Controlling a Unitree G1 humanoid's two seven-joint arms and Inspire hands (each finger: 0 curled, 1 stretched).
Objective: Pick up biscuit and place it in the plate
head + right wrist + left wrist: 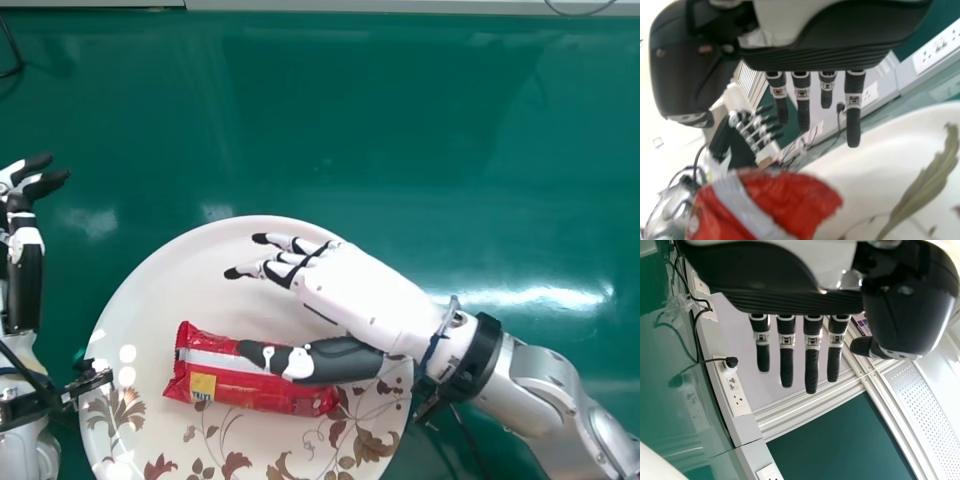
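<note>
In the head view my right hand (365, 292) is over the right part of the white floral plate (150, 290), fingers extended and thumb lying across the red biscuit packet (255, 392). The packet rests on the plate. In the right wrist view my right hand (802, 100) has straight fingers, with the packet (775, 200) and the plate (880, 150) beyond them. At the head view's left edge is my left hand (22, 240); in the left wrist view the left hand (811, 350) has straight fingers, holding nothing.
The green table (400, 130) surrounds the plate. A dark cable (12, 60) lies at the far left. Wall sockets (735, 390) and a black plug (731, 362) line the table's edge in the left wrist view.
</note>
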